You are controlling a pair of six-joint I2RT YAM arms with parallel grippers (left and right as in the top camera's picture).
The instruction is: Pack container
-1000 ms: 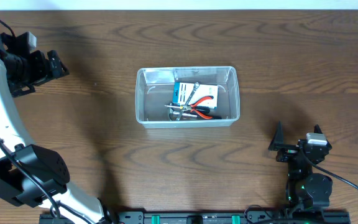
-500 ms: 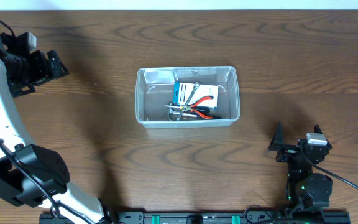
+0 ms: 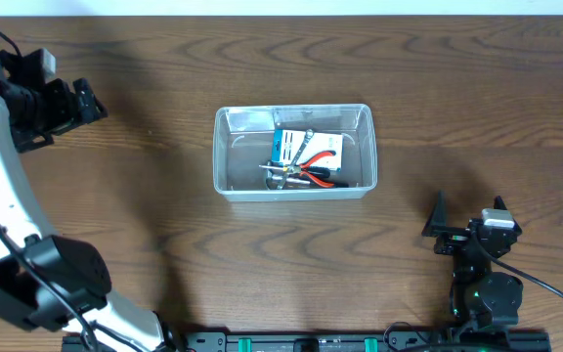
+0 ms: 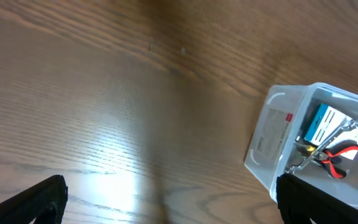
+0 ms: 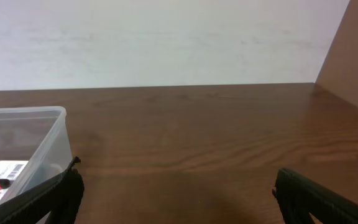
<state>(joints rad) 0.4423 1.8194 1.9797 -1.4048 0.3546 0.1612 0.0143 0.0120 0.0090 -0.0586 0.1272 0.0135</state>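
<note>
The clear plastic container (image 3: 293, 152) sits at the table's middle. Inside lie a blue-and-white box (image 3: 293, 144), red-handled pliers (image 3: 319, 176) and a metal wrench (image 3: 299, 149). It also shows in the left wrist view (image 4: 272, 140) and at the left of the right wrist view (image 5: 42, 134). My left gripper (image 3: 88, 100) is open and empty, raised far left of the container; in its wrist view the left gripper (image 4: 169, 202) spans bare wood. My right gripper (image 3: 442, 233) is open and empty, near the front right; in its wrist view the right gripper (image 5: 176, 196) holds nothing.
The wooden table (image 3: 438, 88) runs to a white wall at the back (image 5: 166, 37). The right arm's base (image 3: 487, 293) stands at the front edge.
</note>
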